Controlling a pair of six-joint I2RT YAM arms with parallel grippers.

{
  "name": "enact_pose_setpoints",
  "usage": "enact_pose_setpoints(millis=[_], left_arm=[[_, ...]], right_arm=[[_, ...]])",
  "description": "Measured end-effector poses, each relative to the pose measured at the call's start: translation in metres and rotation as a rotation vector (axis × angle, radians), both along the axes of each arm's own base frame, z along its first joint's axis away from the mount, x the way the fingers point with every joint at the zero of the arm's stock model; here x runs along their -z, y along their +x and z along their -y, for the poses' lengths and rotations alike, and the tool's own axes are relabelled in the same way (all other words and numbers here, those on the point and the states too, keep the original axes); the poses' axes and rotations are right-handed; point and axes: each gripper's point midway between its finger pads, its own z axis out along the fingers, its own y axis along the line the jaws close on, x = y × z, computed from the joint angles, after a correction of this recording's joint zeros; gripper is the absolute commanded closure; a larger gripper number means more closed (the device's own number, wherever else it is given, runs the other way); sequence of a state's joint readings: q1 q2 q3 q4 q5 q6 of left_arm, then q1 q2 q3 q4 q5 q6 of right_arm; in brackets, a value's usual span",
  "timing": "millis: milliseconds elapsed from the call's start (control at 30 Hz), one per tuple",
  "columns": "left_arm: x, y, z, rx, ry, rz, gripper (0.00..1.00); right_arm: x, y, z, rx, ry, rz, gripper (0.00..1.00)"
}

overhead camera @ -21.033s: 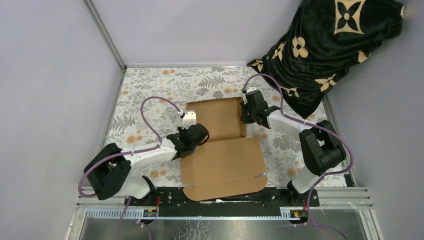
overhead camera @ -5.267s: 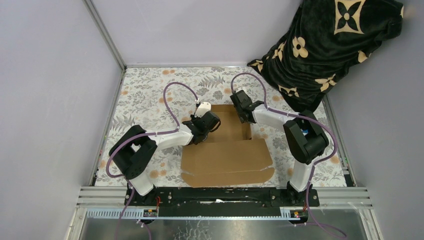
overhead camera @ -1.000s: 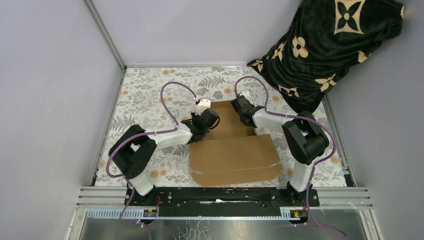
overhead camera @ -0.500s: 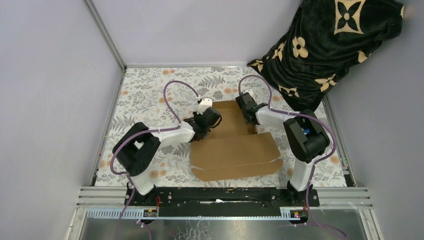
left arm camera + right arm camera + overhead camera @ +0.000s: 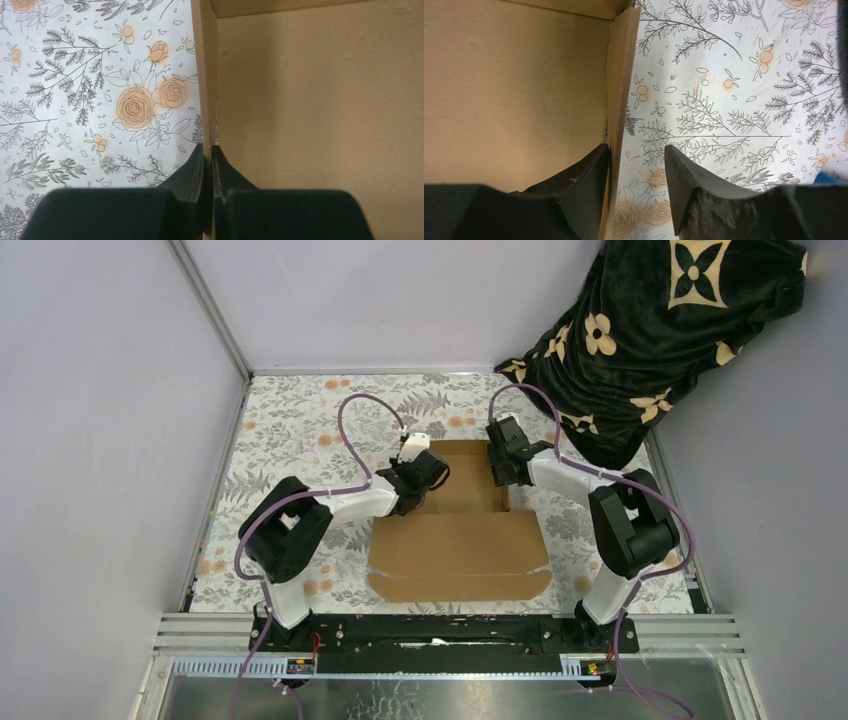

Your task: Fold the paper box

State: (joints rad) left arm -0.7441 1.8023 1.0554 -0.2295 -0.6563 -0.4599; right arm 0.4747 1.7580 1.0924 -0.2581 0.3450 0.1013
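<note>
Floral tablecloth (image 5: 300, 420) covers the table. At its middle, the left gripper (image 5: 207, 160) is pinched tight on the raised left wall of the paper box (image 5: 460, 540). The right gripper (image 5: 636, 165) straddles the right wall, jaws parted and gripping nothing. The tray end points away from the arms, and the wide lid lies flat toward their bases.

Plain brown all over on the paper box (image 5: 455, 535), not a mark of print, against a counter (image 5: 300, 420) dressed in white with grey leaf sprigs and pale orange roses. Matt black on the left claw (image 5: 207, 150) and the right claw (image 5: 636, 150), with purple cables (image 5: 360, 397) on both arms. At the counter's far right corner, a black blanket (image 5: 650, 330) with cream flower motifs.
</note>
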Motion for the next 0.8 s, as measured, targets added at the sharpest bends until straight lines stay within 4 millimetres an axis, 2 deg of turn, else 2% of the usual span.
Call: enact_pose_setpoints(millis=[100,233,500,600,667,800], left_arm=[[0.001,0.002,-0.001,-0.001,0.02,-0.006,0.95],[0.003,0.003,-0.002,-0.005,0.043,-0.014,0.84],[0.011,0.01,-0.007,-0.015,0.113,-0.027,0.72],[0.02,0.009,-0.009,-0.017,0.132,-0.045,0.83],[0.021,0.009,-0.008,-0.016,0.13,-0.047,0.98],[0.022,0.009,-0.004,-0.012,0.105,-0.055,1.0]], right_arm=[[-0.011,0.0,-0.001,-0.003,0.017,0.02,0.46],[-0.021,0.001,-0.002,-0.006,0.038,0.04,0.46],[-0.022,-0.001,-0.006,-0.021,0.065,0.029,0.46],[-0.022,-0.001,-0.006,-0.023,0.073,0.026,0.46],[-0.022,-0.001,-0.006,-0.024,0.078,0.025,0.46],[-0.022,-0.002,-0.006,-0.025,0.084,0.024,0.47]])
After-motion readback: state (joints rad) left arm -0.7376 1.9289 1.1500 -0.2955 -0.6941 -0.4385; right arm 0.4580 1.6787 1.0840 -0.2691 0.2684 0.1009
